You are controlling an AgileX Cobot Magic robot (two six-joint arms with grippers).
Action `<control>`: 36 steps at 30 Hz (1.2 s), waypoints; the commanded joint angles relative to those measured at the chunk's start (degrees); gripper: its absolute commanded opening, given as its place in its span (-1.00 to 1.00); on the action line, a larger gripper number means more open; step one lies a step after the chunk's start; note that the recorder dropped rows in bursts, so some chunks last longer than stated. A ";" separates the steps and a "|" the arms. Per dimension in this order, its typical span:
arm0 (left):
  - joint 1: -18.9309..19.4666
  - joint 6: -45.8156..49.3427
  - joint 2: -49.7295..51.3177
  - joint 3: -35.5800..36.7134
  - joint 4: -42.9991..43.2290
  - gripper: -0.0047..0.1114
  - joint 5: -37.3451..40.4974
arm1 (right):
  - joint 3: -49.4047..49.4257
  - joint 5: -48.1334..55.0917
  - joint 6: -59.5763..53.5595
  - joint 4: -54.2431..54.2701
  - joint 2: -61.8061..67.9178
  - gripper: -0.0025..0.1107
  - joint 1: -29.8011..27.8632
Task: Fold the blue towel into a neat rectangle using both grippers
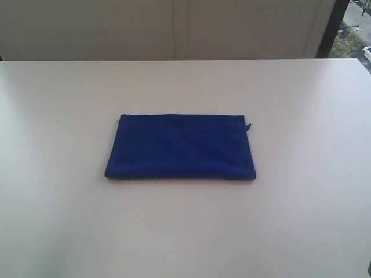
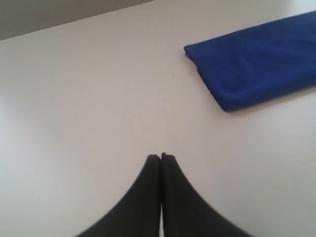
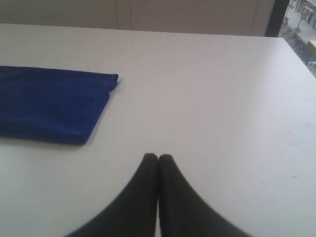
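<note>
Blue towel (image 1: pixel 181 146) lies folded in flat rectangle at middle of tabletop (image 1: pixel 58 220). My left pincer (image 2: pixel 161 157) and right pincer (image 3: pixel 158 157), both pressed together, hover apart from it.

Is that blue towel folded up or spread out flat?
Folded. The blue towel lies as a compact rectangle on the table, with layered edges showing at one end.
</note>
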 commanded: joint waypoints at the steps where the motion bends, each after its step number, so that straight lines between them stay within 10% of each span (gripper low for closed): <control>1: 0.12 0.01 -6.04 5.69 1.11 -0.92 -0.74 | 0.25 -0.78 -0.73 -0.11 -0.28 -0.96 0.03; 36: 0.12 -12.12 -6.58 9.87 5.47 -0.92 -0.77 | 0.25 -0.78 -0.73 -0.11 -0.28 -0.96 0.03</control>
